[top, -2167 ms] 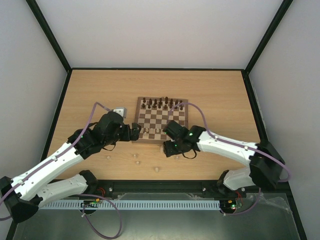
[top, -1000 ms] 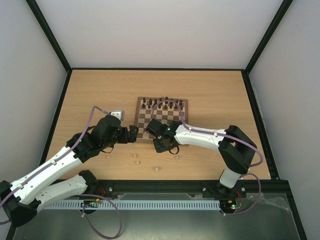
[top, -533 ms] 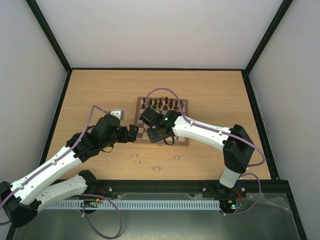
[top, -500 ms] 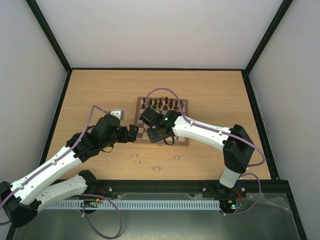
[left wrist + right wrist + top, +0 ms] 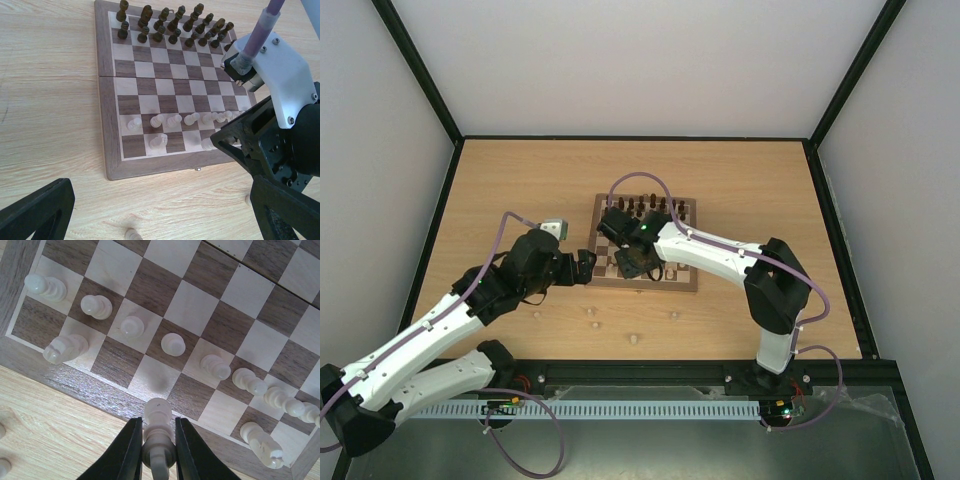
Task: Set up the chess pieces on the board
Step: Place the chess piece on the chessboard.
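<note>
The board lies mid-table, with dark chess pieces in its two far rows. Pale chess pieces line the second near row, and two stand in the nearest row. My right gripper is shut on a pale chess piece, held just above the board's near border in front of a bare cream square. In the top view this gripper hangs over the board's near left part. My left gripper stands open and holds nothing, over the table left of the board.
Loose pale pieces lie on the table in front of the board, another to the right and one below my left gripper. The right arm stretches across the board's near right part.
My right gripper has swept left from the table off the board's near right corner to its near left part. The left arm has barely moved.
</note>
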Tool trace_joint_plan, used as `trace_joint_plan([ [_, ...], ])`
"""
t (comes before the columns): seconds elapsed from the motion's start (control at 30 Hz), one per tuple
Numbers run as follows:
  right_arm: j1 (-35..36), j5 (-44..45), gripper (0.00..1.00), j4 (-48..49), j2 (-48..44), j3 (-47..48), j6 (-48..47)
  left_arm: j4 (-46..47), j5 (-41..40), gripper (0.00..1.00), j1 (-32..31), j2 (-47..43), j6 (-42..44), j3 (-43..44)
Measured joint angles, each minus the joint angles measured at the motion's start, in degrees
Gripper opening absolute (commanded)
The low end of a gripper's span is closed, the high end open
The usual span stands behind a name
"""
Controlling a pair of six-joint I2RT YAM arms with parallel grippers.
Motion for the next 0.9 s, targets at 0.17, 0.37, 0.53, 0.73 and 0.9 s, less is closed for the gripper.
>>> trace_joint_plan([
  [0.17, 0.0, 0.0, 0.16, 0.0, 0.0, 0.0, -0.3, 0.0, 0.1, 0.99, 0.1, -0.1, 0.0, 0.0],
  [0.37, -0.6, 0.0, 0.16, 0.0, 0.0, -0.2, -0.4, 0.1, 0.2, 0.99, 0.1, -0.1, 0.0, -0.3],
  [0.53, -2.3, -0.2, 0.16, 0.7, -0.4, -2.8, -0.5, 0.2, 0.3, 0.99, 0.1, -0.1, 0.0, -0.3],
  [0.73, -4.1, -0.6, 0.16, 1.0, -0.9, -4.5, -0.7, 0.3, 0.3, 0.99, 0.1, -0.1, 0.0, -0.5],
  [0.9, -4.5, -0.9, 0.16, 1.5, -0.9, -4.6, -1.0, 0.4, 0.3, 0.99, 0.2, 0.1, 0.0, -0.5],
])
